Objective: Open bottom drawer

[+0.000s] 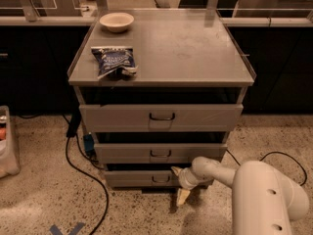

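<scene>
The bottom drawer (142, 178) is the slimmest grey front at the foot of the metal cabinet, with a small dark loop handle (160, 179). It stands about level with the drawer above it. My gripper (178, 183) is low by the floor, just right of that handle and in front of the drawer's right part. Its pale fingers (182, 196) are spread apart, one up near the drawer front and one down toward the floor, holding nothing. My white arm (264, 195) reaches in from the lower right.
The middle drawer (160, 153) and the top drawer (161, 116) sit above. A white bowl (116, 21) and a blue chip bag (115, 60) lie on the cabinet top. Black cables (83, 175) run over the floor at left. A bin (7, 146) stands at the far left.
</scene>
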### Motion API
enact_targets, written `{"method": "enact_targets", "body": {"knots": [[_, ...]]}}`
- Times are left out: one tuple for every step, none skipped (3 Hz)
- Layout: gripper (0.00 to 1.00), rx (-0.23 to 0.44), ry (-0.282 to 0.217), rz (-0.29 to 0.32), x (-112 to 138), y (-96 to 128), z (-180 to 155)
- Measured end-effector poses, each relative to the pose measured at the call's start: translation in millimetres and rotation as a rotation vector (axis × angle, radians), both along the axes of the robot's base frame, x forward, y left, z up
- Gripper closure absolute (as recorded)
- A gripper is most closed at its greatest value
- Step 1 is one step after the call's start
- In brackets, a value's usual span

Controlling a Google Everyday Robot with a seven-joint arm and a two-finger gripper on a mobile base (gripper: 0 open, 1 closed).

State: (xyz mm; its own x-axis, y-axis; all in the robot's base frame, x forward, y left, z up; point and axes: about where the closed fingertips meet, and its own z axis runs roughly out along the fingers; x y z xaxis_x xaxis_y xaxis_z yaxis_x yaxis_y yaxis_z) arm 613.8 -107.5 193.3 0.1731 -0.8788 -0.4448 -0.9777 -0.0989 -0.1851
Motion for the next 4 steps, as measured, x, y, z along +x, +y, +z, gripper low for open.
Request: {"method": "enact_targets", "body": {"knots": [[0.0,-0.028,0.026,0.007,6.8,-4.9,-9.8],[0.0,-0.043,0.084,-0.009,1.6,-16.4,-19.4],[0.0,-0.033,0.148,-0.026,-11.1,-26.6,-17.8],[0.0,0.01,0.199,-0.023,-40.6,-36.0,7.9]]}}
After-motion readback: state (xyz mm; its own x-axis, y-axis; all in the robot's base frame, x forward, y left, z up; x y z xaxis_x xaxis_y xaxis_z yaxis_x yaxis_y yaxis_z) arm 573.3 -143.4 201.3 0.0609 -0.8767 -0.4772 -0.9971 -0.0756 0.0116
